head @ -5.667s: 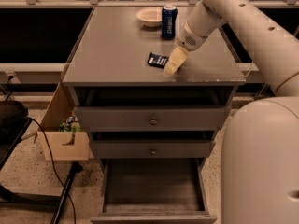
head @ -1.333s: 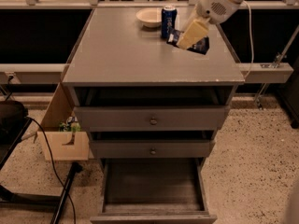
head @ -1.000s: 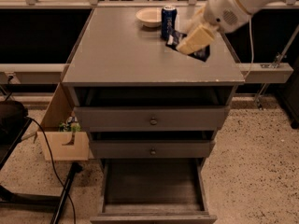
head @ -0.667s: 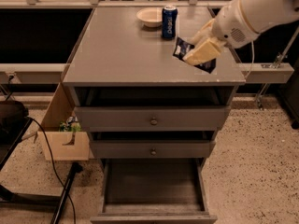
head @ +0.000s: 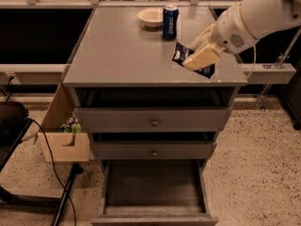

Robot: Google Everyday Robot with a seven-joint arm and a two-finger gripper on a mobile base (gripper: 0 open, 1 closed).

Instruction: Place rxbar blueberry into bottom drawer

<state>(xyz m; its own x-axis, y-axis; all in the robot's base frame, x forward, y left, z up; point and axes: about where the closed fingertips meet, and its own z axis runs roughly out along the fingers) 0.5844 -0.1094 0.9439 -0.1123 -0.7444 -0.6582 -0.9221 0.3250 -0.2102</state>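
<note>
My gripper (head: pixel 197 58) is shut on the rxbar blueberry (head: pixel 180 54), a flat dark navy wrapper, and holds it tilted in the air above the front right part of the grey cabinet top (head: pixel 122 55). The white arm reaches in from the upper right. The bottom drawer (head: pixel 155 189) is pulled open below, a deep grey tray with nothing showing inside it. It lies well below and a little left of the gripper.
An upright blue soda can (head: pixel 170 21) and a white bowl (head: pixel 150 17) stand at the back of the cabinet top. Two upper drawers with round knobs (head: pixel 154 122) are closed. A cardboard box (head: pixel 63 140) and a black cable (head: pixel 51 168) lie on the floor at the left.
The gripper lifted the bar off the cabinet top, then carried it toward the front right edge.
</note>
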